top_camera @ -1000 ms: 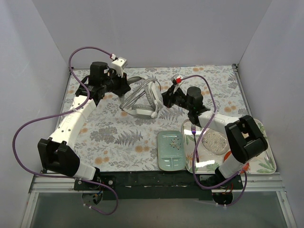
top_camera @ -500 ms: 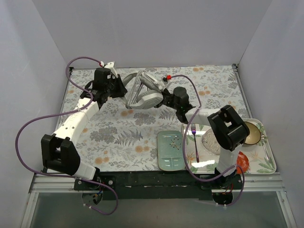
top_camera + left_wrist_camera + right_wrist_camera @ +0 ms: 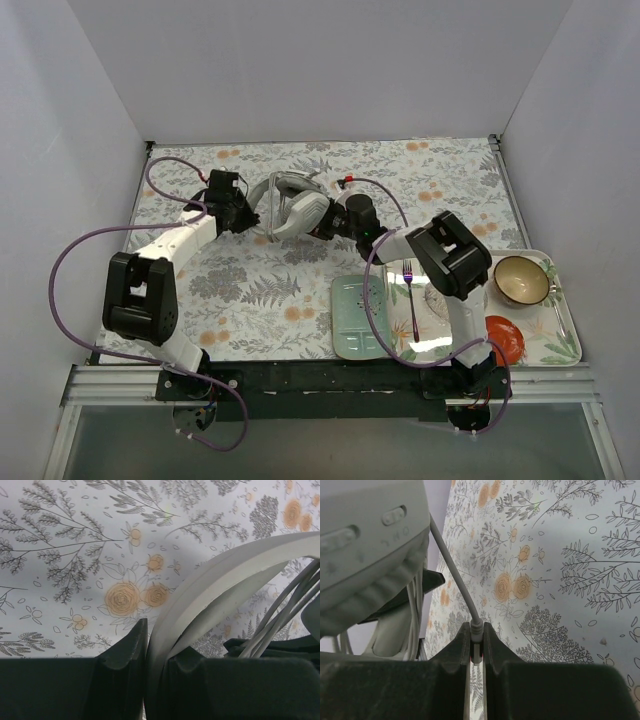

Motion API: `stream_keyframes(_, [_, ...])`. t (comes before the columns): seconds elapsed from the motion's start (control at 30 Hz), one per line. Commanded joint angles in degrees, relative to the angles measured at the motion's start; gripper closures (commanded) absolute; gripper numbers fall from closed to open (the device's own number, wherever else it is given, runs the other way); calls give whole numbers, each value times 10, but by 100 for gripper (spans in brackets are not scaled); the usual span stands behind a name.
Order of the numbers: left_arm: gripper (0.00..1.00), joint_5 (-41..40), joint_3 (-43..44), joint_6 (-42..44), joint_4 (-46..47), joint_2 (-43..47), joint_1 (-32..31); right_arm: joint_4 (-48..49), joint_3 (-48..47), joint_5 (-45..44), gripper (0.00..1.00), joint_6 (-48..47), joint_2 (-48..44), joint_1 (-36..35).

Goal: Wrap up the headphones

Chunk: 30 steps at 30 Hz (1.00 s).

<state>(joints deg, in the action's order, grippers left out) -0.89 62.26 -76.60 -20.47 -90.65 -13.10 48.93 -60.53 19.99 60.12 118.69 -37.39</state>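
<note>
The white-and-grey headphones (image 3: 293,205) are held off the floral cloth at mid-table between both grippers. My left gripper (image 3: 246,214) is shut on the wide white headband (image 3: 225,575); in the left wrist view (image 3: 157,647) the band runs between the two fingers. Several turns of the thin grey cord (image 3: 285,612) lie across the band. My right gripper (image 3: 335,220) is shut on the cord's small plug (image 3: 476,630), right beside an ear cup (image 3: 365,540). The cord (image 3: 454,565) rises from the plug to the cup.
A pale green tray (image 3: 360,316) lies near the front, right of centre. Beside it is a floral tray (image 3: 560,345) holding a purple fork (image 3: 409,290), a tan bowl (image 3: 523,279) and a red object (image 3: 503,338). Purple robot cables loop by both arms.
Both grippers and the headphones have moved from the back of the table toward the middle. The right gripper has swung in close to the ear cup with the plug.
</note>
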Motion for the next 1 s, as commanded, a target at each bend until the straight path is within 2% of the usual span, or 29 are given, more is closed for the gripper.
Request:
stream_keyframes(0.0, [100, -65, 12, -94, 132, -5, 40, -28, -32, 11, 98, 75, 25, -27])
stream_keyframes(0.2, [100, -95, -13, -100, 160, -24, 46, 23, -63, 17, 98, 198, 99, -44])
stream_keyframes(0.43, [100, -119, -14, -93, 163, -47, 51, -13, -93, 26, 94, 190, 121, -63])
stream_keyframes(0.97, [100, -115, -27, -66, 153, -112, 52, 63, -21, 37, 78, 231, 114, -64])
